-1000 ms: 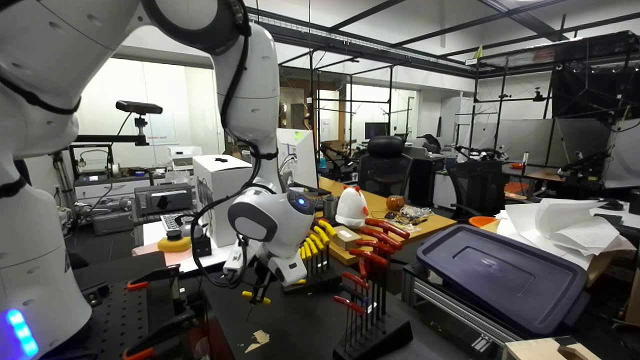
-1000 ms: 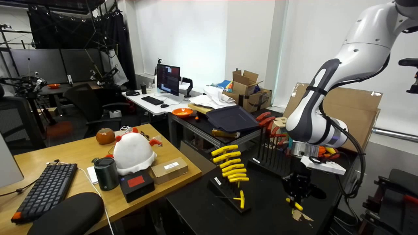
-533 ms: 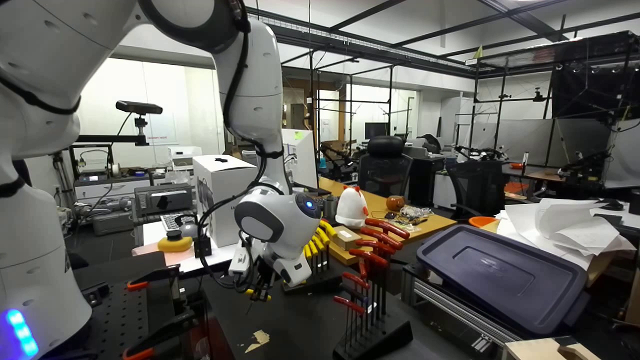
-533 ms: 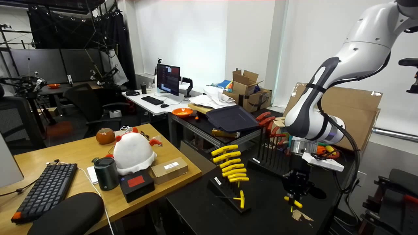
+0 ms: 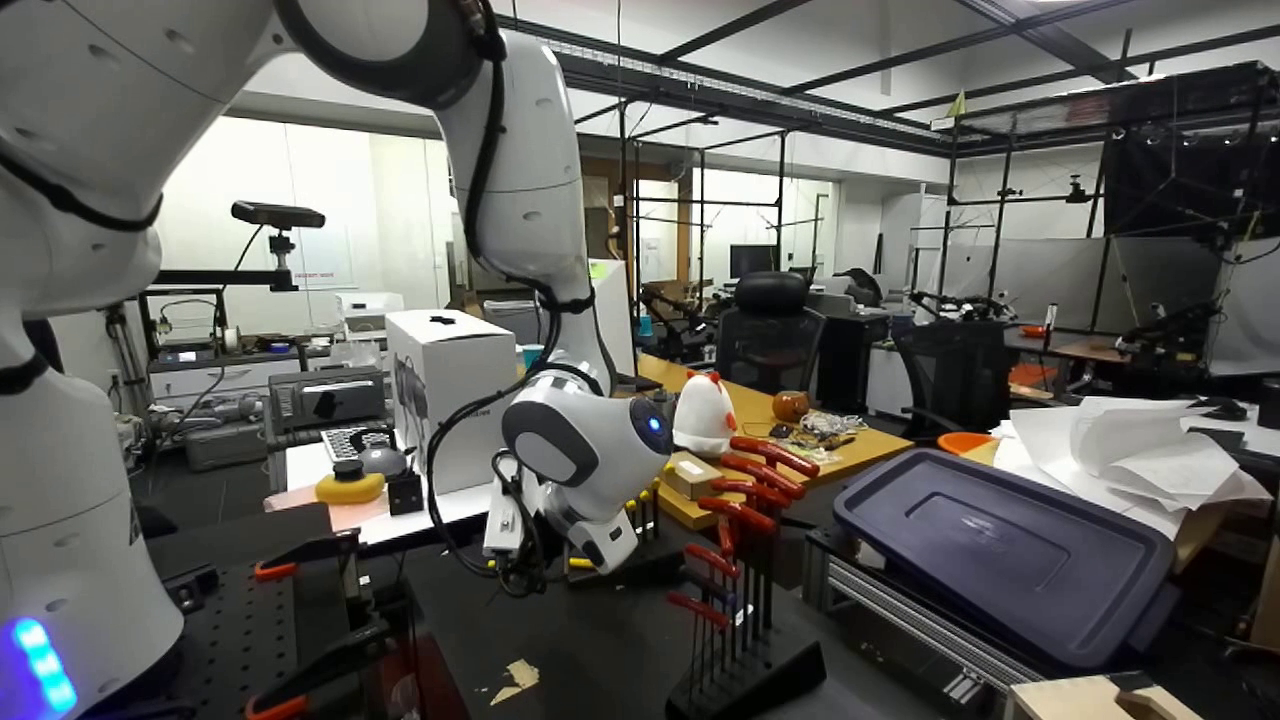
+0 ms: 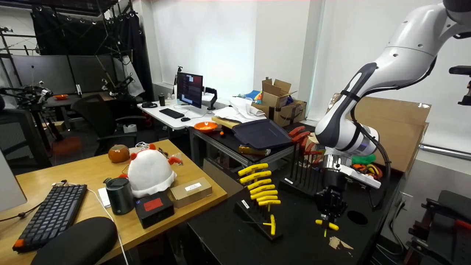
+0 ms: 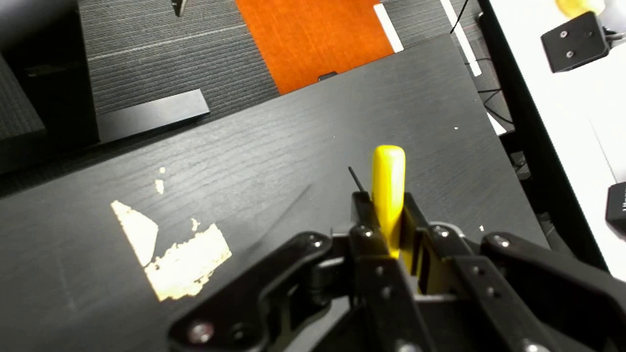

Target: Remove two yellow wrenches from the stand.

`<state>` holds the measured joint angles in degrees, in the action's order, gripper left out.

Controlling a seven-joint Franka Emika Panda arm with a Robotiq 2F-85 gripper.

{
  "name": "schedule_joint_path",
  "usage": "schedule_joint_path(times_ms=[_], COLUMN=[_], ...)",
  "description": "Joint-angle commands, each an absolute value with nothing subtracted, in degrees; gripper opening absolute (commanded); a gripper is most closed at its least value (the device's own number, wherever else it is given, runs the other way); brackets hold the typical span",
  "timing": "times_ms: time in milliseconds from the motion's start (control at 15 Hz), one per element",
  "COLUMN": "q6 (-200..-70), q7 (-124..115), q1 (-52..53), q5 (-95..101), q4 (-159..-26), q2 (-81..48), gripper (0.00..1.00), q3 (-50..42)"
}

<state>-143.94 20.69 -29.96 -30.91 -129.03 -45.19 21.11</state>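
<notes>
Black table [image 6: 305, 239] near wooden desk [image 6: 90, 171]

White wall [image 6: 281, 48], wooden desk [image 6: 92, 171], grey floor [image 7: 171, 63]

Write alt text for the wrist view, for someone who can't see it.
A black gripper grips a yellow wrench by its handle, over a dark tabletop. Pale patches mark the tabletop at lower left. Past its edges are gray flooring and an orange surface at the top, and a white surface at right.
</notes>
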Motion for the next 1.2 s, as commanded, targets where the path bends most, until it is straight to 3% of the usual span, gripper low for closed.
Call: schedule_joint_path(times_ms=[0, 1133], q6=[-139.2, -140.3], q7=[24.7, 19.1], q1=[-30.0, -19.8], q5=[-34.2, -39.9], q4=[-127.1, -127.5], q2=[-46.7, -46.5], gripper=[0.04, 0.04], q3=[19.8, 10.6])
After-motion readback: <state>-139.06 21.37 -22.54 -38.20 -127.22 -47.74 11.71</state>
